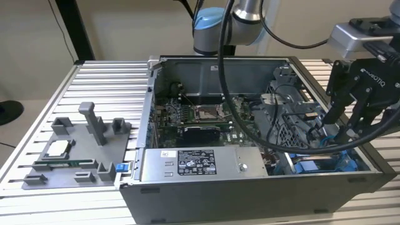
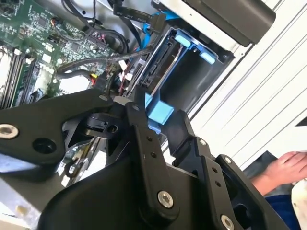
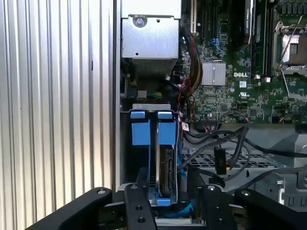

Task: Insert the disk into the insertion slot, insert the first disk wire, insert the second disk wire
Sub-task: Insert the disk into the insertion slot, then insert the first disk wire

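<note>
One gripper point(image 1: 350, 131) reaches down into the open computer case point(image 1: 250, 197) at its end on the exterior view's right. The case sits on the slatted metal bench point(image 1: 106, 75). In both wrist views the black fingers point(image 3: 140, 201) are wide open on either side of the blue frame end. They are not pinching it, so there is no grip on the disk point(image 3: 165, 165). The disk stands on edge between the blue rails of the insertion slot point(image 3: 140, 132), inside the grey perforated cage. How deep it is seated cannot be told.

In the first wrist view the grey power-supply box point(image 3: 149, 43) lies just past the far end of the slot, and the green motherboard point(image 3: 230, 91) is beside it. Loose black cables point(image 3: 225, 143) run over the cage next to the slot, and a thin blue one is just beside the disk.

A grey fixture plate point(image 1: 69, 154) with small parts lies on the bench on the exterior view's left, well apart from the gripper. In the second wrist view a person's hand point(image 2: 285, 167) shows beyond the bench slats, apart from the fingers.
</note>
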`<state>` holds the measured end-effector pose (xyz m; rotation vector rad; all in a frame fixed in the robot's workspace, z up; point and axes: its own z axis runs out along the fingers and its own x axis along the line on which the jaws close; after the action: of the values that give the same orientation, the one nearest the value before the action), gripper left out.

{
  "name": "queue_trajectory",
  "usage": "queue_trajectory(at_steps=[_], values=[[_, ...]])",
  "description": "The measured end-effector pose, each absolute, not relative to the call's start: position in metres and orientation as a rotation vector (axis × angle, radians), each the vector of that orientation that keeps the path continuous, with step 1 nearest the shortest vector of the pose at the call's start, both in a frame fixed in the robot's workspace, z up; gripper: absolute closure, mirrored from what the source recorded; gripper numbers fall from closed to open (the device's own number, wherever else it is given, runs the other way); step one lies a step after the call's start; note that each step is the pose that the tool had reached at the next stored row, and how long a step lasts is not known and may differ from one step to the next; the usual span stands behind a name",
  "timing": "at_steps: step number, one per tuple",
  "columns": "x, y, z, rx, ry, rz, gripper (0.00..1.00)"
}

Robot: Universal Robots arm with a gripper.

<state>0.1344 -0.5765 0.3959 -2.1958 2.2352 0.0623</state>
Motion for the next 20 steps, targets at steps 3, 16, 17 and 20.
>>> queue_trajectory(at_steps=[3,16,17,20], values=[[0.130,-0.572,0.396,-2.195,2.234,0.060,0.00],[0.118,-0.555,0.395,-2.155,2.194,0.106,0.00],[0.118,-0.554,0.394,-2.151,2.190,0.115,0.00],[0.117,-0.553,0.391,-2.145,2.183,0.125,1.00]])
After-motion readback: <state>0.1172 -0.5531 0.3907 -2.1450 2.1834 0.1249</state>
